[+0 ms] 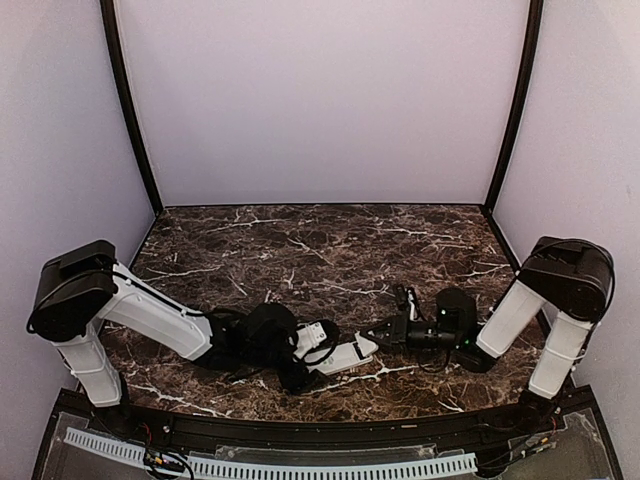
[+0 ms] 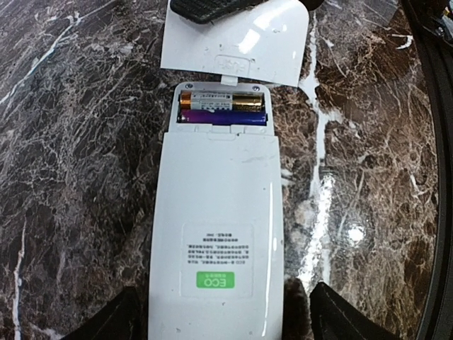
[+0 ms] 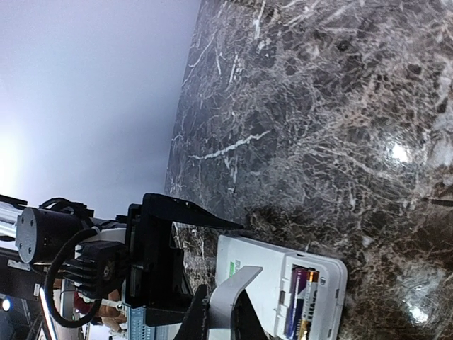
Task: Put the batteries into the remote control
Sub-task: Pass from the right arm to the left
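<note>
Top external: both arms low, right jaws pinching cover [image 2: 241, 42] at remote control [image 2: 216, 234].

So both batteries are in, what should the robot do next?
Probably the right tool should slide the cover shut over the batteries. Both already lie in the open end of the remote, and the cover, gripped by that tool, sits just past them.

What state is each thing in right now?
White rectangular remote control: face down, battery bay open.
Gold battery and purple battery: both seated in bay.
White plastic battery cover: detached, at bay's end.
Left gripper: astride remote, grip unclear.
Right gripper: shut on cover.
</note>
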Robot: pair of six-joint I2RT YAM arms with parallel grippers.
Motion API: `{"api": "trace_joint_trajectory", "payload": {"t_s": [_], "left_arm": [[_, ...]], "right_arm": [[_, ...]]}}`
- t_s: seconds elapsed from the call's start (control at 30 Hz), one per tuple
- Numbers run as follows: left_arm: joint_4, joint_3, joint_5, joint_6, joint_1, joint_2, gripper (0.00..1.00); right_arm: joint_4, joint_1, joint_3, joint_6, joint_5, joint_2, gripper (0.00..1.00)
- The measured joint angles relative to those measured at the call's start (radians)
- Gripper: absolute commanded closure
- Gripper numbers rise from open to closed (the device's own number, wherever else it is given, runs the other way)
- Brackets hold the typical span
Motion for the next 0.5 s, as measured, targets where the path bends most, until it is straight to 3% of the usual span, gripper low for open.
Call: {"api": "trace_joint_trajectory", "payload": {"t_s": [0.13, 0.23, 0.37, 0.5], "left_arm": [[0.084, -0.081, -0.006, 0.004, -0.008, -0.093, 0.21], [0.174, -0.114, -0.019, -0.011, -0.018, -0.178, 0.34], [0.237, -0.08, -0.024, -0.085, -0.023, -0.243, 0.45], [0.28, -0.072, 0.014, -0.198, -0.023, -0.326, 0.48]], "right_arm": [[-0.06, 0.007, 0.003, -0.011, 0.006, -0.104, 1.0], [-0.119, 0.022, 0.017, -0.027, 0.012, -0.206, 1.0], [-0.238, 0.041, 0.051, -0.066, 0.017, -0.37, 1.0], [-0.411, 0.055, 0.122, -0.139, 0.032, -0.544, 1.0]]}}
